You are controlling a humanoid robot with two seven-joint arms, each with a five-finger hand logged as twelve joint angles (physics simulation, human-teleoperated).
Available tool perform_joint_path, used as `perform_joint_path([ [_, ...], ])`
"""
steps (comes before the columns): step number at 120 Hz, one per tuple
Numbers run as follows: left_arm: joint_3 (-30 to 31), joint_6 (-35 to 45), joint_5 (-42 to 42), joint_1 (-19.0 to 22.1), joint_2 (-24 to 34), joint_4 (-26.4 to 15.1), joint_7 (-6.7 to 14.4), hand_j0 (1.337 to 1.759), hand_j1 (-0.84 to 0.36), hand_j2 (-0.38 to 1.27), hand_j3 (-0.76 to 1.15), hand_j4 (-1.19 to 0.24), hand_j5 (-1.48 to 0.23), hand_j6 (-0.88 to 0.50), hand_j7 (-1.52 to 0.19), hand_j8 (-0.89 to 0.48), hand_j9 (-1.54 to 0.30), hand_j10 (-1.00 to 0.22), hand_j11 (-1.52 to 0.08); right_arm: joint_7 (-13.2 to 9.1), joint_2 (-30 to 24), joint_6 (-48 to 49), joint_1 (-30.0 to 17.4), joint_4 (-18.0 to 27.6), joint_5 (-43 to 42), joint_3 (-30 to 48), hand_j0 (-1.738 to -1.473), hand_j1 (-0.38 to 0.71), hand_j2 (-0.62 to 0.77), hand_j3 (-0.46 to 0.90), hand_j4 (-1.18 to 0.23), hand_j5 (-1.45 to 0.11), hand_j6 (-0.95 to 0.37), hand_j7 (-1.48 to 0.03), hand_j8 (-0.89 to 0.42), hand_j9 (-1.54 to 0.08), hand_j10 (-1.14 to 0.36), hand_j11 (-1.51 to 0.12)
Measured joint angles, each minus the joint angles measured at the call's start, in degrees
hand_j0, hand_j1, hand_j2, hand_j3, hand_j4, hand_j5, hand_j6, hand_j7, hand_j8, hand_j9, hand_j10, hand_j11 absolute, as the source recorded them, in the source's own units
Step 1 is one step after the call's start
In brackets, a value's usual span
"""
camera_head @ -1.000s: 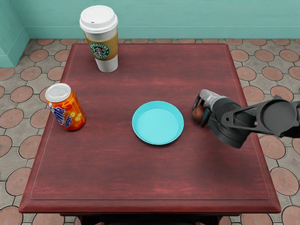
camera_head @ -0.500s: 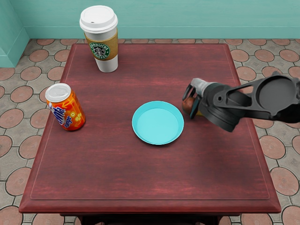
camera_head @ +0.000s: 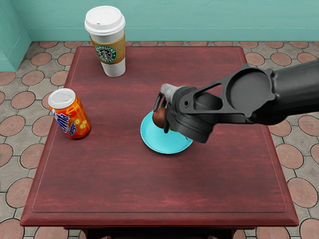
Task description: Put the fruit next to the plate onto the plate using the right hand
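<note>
red table (camera_head: 124, 189): right hand (camera_head: 164, 110) grips fruit (camera_head: 160, 117) above plate (camera_head: 162, 142); can (camera_head: 70, 113) left.

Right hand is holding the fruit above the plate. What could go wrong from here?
1. The right hand holds the brown fruit near the far-left edge of the cyan plate, not its centre. Released there, the round fruit may clip the rim and roll onto the table.
2. The forearm hides much of the plate, so the fruit's height above it cannot be judged. A high release could make it bounce out.
</note>
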Motion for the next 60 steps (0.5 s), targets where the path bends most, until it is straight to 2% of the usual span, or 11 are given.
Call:
perform_joint_path([
  [10, 0.0, 0.0, 0.0, 0.0, 0.0, 0.0, 0.0, 1.658, 0.35, 0.0, 0.0, 0.0, 0.0, 0.0, 0.0, 0.0, 0.0, 0.0, 0.0, 0.0, 0.03, 0.0, 0.09, -0.25, 0.12, -0.37, -1.653, 0.33, 0.55, 0.0, -0.7, -1.21, -0.35, -1.12, -0.32, -1.18, -0.77, -1.19],
  [15, 0.0, 0.01, 0.0, 0.0, 0.0, 0.0, 0.0, 1.658, 0.35, 0.0, 0.0, 0.0, 0.0, 0.0, 0.0, 0.0, 0.0, 0.0, 0.0, -0.01, 0.06, -0.07, 0.12, -0.77, -0.03, -1.46, -1.654, 0.27, 0.46, 0.0, -0.65, -1.05, -0.33, -0.97, -0.31, -1.03, -0.67, -1.03],
  [24, 0.0, 0.0, -0.01, 0.0, 0.0, 0.0, -0.01, 1.658, 0.35, 0.0, 0.0, 0.0, 0.0, 0.0, 0.0, 0.0, 0.0, 0.0, 0.0, -0.02, -0.56, 0.02, 0.2, -1.69, -0.3, -3.38, -1.655, 0.09, 0.32, 0.0, -0.47, -0.74, -0.24, -0.69, -0.22, -0.73, -0.48, -0.73],
  [33, 0.0, 0.0, 0.0, 0.0, 0.0, 0.0, 0.0, 1.658, 0.35, 0.0, 0.0, 0.0, 0.0, 0.0, 0.0, 0.0, 0.0, 0.0, 0.0, -0.02, -4.3, 2.02, 0.13, -1.59, -0.43, -0.27, -1.656, -0.03, 0.22, 0.0, -0.33, -0.53, -0.18, -0.49, -0.16, -0.51, -0.34, -0.52],
  [48, 0.0, 0.0, 0.0, 0.0, 0.0, 0.0, 0.0, 1.658, 0.35, 0.0, 0.0, 0.0, 0.0, 0.0, 0.0, 0.0, 0.0, 0.0, 0.0, -0.03, -13.81, 12.38, -3.9, 1.12, -0.31, 14.58, -1.657, -0.16, 0.12, 0.0, -0.19, -0.3, -0.11, -0.28, -0.1, -0.29, -0.2, -0.3],
  [53, 0.0, 0.0, -0.01, 0.0, 0.0, 0.0, -0.01, 1.658, 0.35, 0.0, 0.0, 0.0, 0.0, 0.0, 0.0, 0.0, 0.0, 0.0, 0.0, -0.03, -18.46, 18.3, -7.84, 2.21, 0.35, 21.98, -1.657, -0.19, 0.09, 0.0, -0.16, -0.25, -0.09, -0.23, -0.09, -0.25, -0.16, -0.25],
  [60, 0.01, 0.0, -0.01, 0.0, 0.0, 0.0, 0.0, 1.658, 0.35, 0.0, 0.0, 0.0, 0.0, 0.0, 0.0, 0.0, 0.0, 0.0, 0.0, -0.03, -25.56, 28.55, -15.94, 2.65, 1.59, 33.46, -1.657, -0.22, 0.07, 0.0, -0.13, -0.2, -0.08, -0.18, -0.07, -0.19, -0.13, -0.19],
])
